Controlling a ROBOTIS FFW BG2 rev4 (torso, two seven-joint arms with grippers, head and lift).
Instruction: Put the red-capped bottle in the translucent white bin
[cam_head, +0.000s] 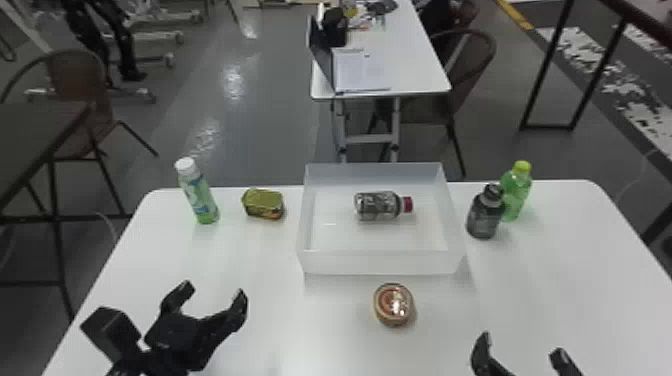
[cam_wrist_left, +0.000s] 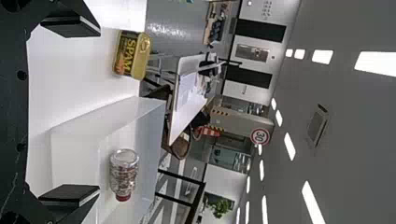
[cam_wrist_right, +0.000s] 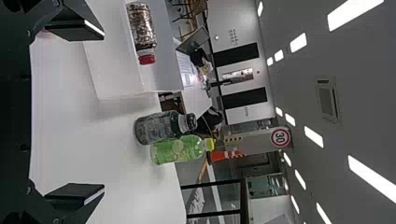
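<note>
Red-capped bottle (cam_head: 379, 205), one, lying on its side inside the translucent white bin (cam_head: 380, 263)
Worktop (cam_head: 260, 260), white, bearing the bin; left tool (cam_head: 215, 292) and right tool (cam_head: 522, 345), both empty, fingers spread apart; round tin (cam_head: 393, 304), near the bin, on the robot's side

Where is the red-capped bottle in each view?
Head view: red-capped bottle lies in the white bin, just right of the picture's centre.
Left wrist view: in the bin, base end nearer the yellow can.
Right wrist view: in the bin, cap towards the dark bottle.
Shared landmark: the white bin.
</note>
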